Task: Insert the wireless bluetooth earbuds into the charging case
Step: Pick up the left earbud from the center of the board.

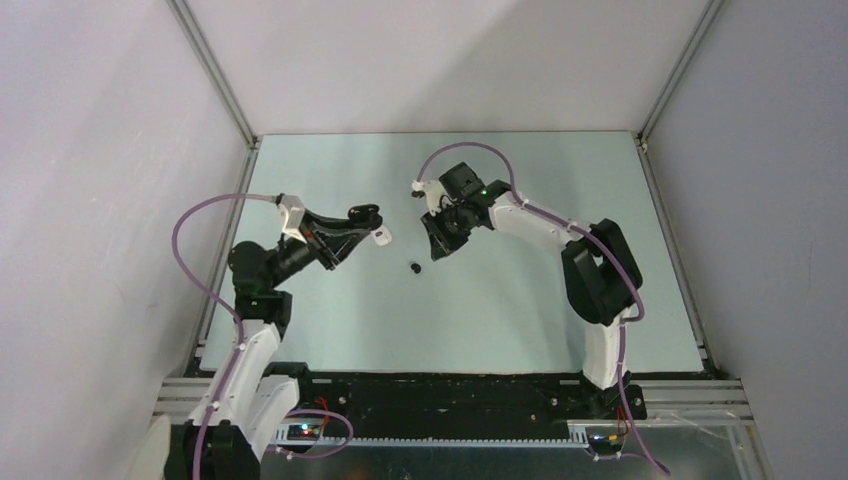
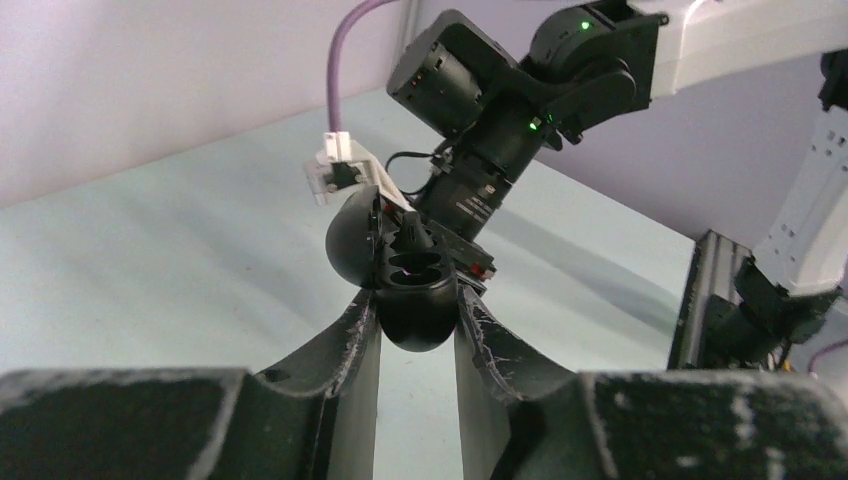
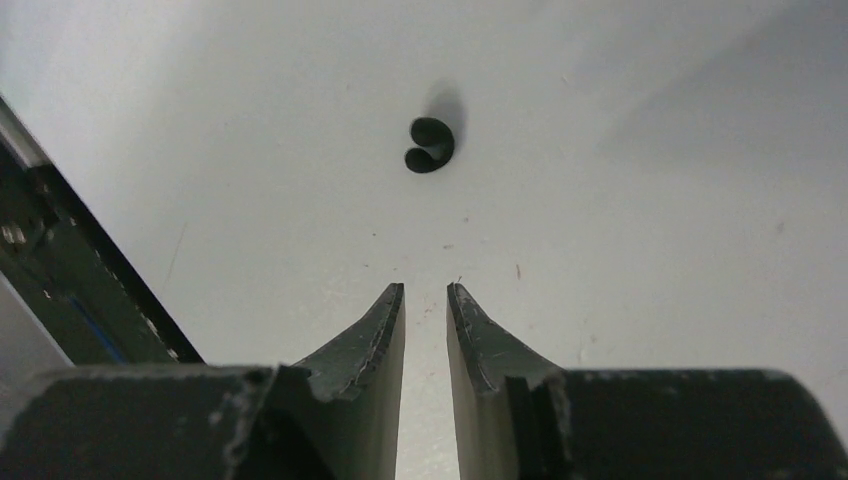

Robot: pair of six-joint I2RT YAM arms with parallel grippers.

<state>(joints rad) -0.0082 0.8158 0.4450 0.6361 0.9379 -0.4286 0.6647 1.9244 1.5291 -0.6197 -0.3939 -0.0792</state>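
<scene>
My left gripper (image 2: 417,300) is shut on a black pebble-shaped charging case (image 2: 415,320) and holds it above the table. Its lid is open and two dark sockets show; I cannot tell whether they hold anything. In the top view the left gripper (image 1: 372,216) is left of centre. One black earbud (image 3: 430,145) lies on the table ahead of my right gripper (image 3: 425,290), which is empty, its jaws a narrow gap apart. In the top view the earbud (image 1: 416,267) lies just below and left of the right gripper (image 1: 437,245). The other earbuds are out of view.
A small white piece (image 1: 383,237) shows just below the left gripper; I cannot tell what it is. The right arm's wrist (image 2: 500,110) hangs close behind the held case. Grey walls stand on three sides of the pale table (image 1: 520,320).
</scene>
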